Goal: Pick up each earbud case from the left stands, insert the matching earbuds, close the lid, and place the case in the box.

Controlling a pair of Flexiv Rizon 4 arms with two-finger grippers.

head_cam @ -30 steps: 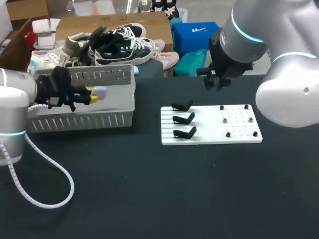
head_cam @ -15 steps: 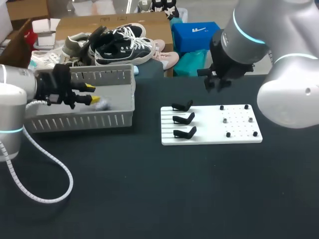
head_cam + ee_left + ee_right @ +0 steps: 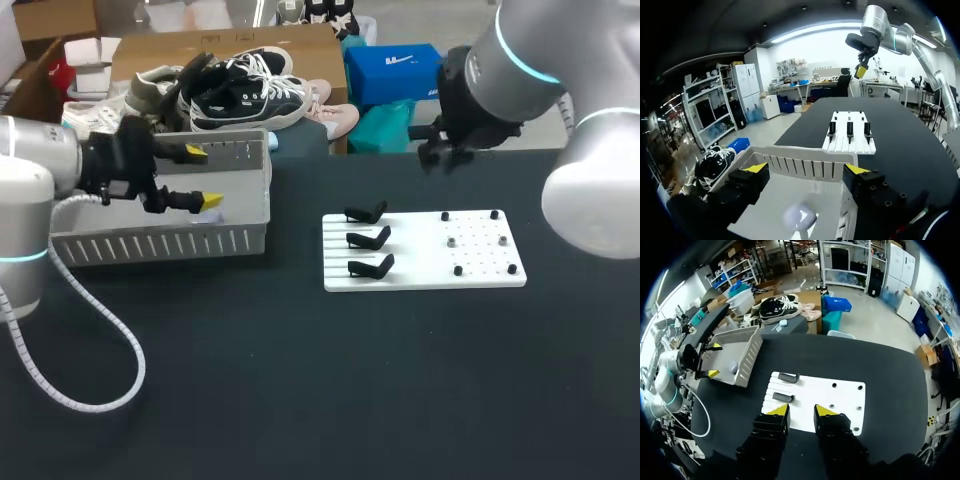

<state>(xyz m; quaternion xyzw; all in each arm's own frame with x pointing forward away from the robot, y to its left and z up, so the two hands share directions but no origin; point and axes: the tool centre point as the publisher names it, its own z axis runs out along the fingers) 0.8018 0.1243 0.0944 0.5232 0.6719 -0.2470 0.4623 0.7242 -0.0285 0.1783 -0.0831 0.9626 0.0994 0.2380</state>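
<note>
My left gripper (image 3: 200,176) hangs open over the slatted grey box (image 3: 160,240) at the table's left. In the left wrist view its fingers (image 3: 756,168) stand wide apart above a pale rounded earbud case (image 3: 799,217) lying on the box floor (image 3: 775,200). The right wrist view shows the same case (image 3: 733,368) as a small pale blob inside the box (image 3: 747,357). The white board (image 3: 420,250) carries three black stands (image 3: 368,238), all bare. My right gripper (image 3: 801,411) hovers high above the board's far edge, open a narrow gap with nothing between its fingers.
Small dark pegs and two silver pieces (image 3: 451,240) dot the right half of the board. The left arm's white cable (image 3: 100,330) loops over the front left of the table. Dark tabletop (image 3: 330,380) stretches in front of the board.
My left gripper opened and the pale case dropped from its fingers into the box. The right arm drifted slightly right and away from the board.
</note>
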